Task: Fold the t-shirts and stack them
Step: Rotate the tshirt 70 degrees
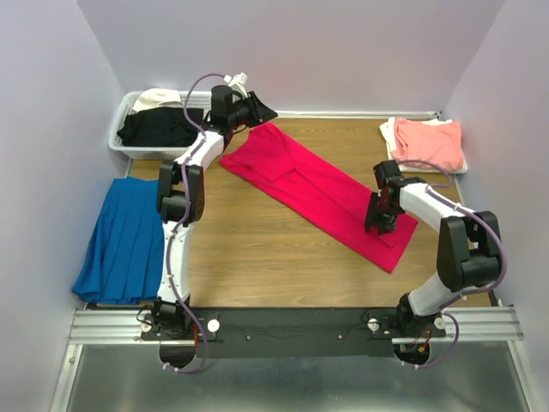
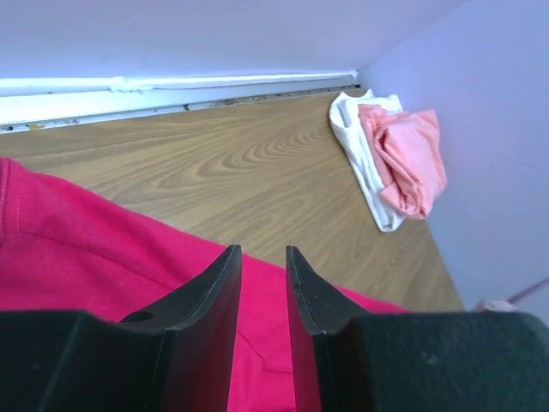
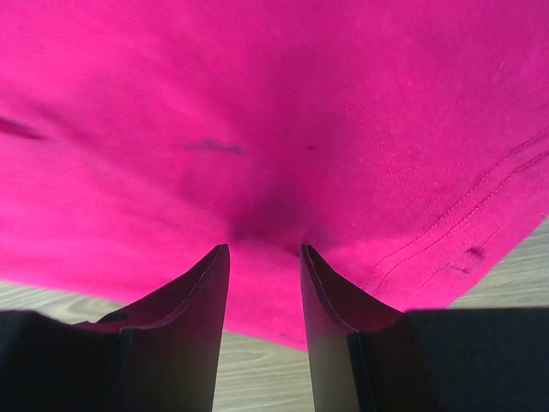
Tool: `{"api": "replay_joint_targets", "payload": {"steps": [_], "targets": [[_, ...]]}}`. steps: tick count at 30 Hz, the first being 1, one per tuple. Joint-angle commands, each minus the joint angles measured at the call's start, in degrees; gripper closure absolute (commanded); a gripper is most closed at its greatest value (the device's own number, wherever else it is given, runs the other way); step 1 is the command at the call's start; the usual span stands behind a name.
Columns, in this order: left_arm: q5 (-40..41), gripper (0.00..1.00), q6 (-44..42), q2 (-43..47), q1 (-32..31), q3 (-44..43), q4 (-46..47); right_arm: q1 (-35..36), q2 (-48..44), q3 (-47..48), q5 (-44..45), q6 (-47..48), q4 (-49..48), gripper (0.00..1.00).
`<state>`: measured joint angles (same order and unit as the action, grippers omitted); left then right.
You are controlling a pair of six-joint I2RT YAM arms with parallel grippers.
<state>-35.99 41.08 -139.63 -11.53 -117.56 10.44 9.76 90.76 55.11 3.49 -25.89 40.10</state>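
Note:
A bright crimson-red t-shirt [image 1: 317, 184] lies as a long folded strip, slanting across the table from back left to front right. My left gripper [image 1: 262, 110] hovers over its far end, open, and the shirt [image 2: 86, 249] shows through the gap of the gripper [image 2: 263, 249]. At the strip's near end my right gripper [image 1: 380, 227] is open, its tips [image 3: 264, 247] set down on the red cloth [image 3: 274, 103] close to the hem. A folded salmon-pink t-shirt [image 1: 426, 142] rests on a white one at the back right, and the pink t-shirt [image 2: 399, 159] also shows in the left wrist view.
A white lattice basket [image 1: 124, 129] at the back left holds a black garment [image 1: 163, 127] and a cream one [image 1: 159, 97]. A blue t-shirt [image 1: 120, 240] lies at the left edge. White walls close the table at the back and both sides.

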Motion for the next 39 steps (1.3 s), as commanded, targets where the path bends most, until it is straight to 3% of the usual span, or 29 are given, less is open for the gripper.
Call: {"api": "replay_joint_targets", "payload": {"steps": [1, 9, 19, 20, 31, 35, 39], "targets": [[-2.16, 0.64, 0.32, 11.83, 0.54, 5.83, 1.96, 0.70, 3.71, -3.08, 1.00, -1.09, -0.02, 0.53], [-2.16, 0.64, 0.32, 21.93, 0.54, 10.24, -12.42, 4.12, 4.52, -7.03, -0.49, -5.92, -0.20, 0.53], [-2.16, 0.64, 0.32, 27.04, 0.37, 11.38, -25.81, 21.59, 0.82, -11.69, -2.17, -19.01, -0.28, 0.53], [25.34, 0.63, -18.74, 27.22, 0.37, 11.39, -26.34, 23.10, 1.00, -11.52, -2.17, -21.11, -0.28, 0.53], [35.54, 0.64, -17.97, 22.92, -2.70, 8.84, -37.06, 48.31, 13.82, 0.07, -0.85, -31.15, -0.20, 0.53], [39.67, 0.66, -18.40, 18.79, -5.69, 7.26, -40.14, 53.51, 19.45, 6.40, 0.72, -30.27, 1.91, 0.53], [44.67, 0.66, -18.41, 15.45, -10.78, 6.11, -41.54, 54.75, 18.32, 9.22, 3.71, -29.39, 3.76, 0.53]]}}
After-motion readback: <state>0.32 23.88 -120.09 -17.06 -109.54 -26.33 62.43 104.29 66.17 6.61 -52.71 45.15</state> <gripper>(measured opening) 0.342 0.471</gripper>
